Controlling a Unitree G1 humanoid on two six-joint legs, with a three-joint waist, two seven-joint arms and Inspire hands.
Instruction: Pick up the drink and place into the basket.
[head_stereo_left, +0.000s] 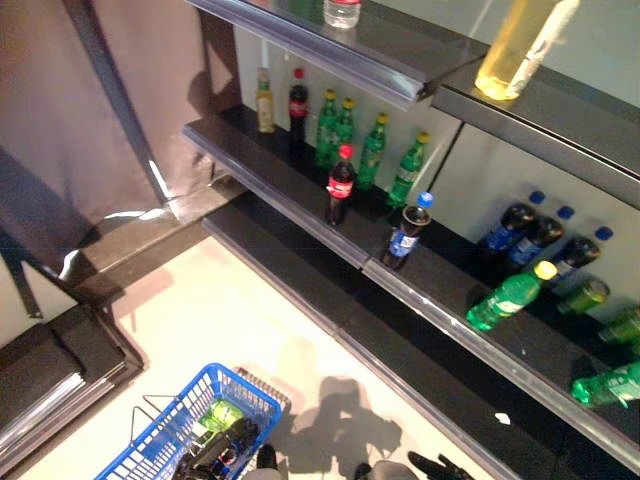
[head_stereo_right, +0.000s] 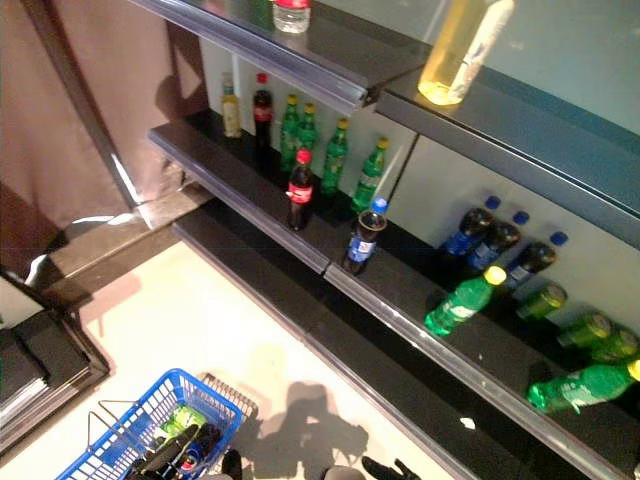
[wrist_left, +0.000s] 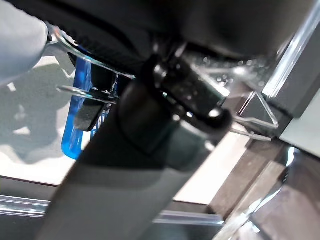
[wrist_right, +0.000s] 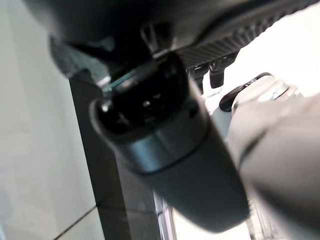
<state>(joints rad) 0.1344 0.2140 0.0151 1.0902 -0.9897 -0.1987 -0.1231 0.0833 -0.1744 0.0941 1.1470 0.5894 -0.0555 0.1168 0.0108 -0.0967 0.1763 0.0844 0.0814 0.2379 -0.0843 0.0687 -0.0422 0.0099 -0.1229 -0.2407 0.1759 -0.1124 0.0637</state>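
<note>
The blue basket (head_stereo_left: 165, 432) hangs low at the left, with a green drink (head_stereo_left: 220, 414) and a dark drink (head_stereo_left: 222, 446) inside. My left hand (wrist_left: 186, 92) is shut on its thin wire handles (wrist_left: 92, 61). On the dark shelf (head_stereo_left: 300, 195) stand a cola bottle with a red cap (head_stereo_left: 341, 186) and a dark bottle with a blue cap (head_stereo_left: 407, 232), both near the front edge. Green bottles (head_stereo_left: 345, 130) stand behind them. My right hand (head_stereo_left: 440, 466) hangs low at the bottom, open and empty, far below the shelf.
More dark and green bottles stand on the shelf's right part (head_stereo_left: 520, 290). The upper shelf holds a yellow bottle (head_stereo_left: 515, 45) and a clear one (head_stereo_left: 342, 10). A lower ledge (head_stereo_left: 300, 290) juts out over the pale floor (head_stereo_left: 220, 320). A dark low platform (head_stereo_left: 50, 370) stands at the left.
</note>
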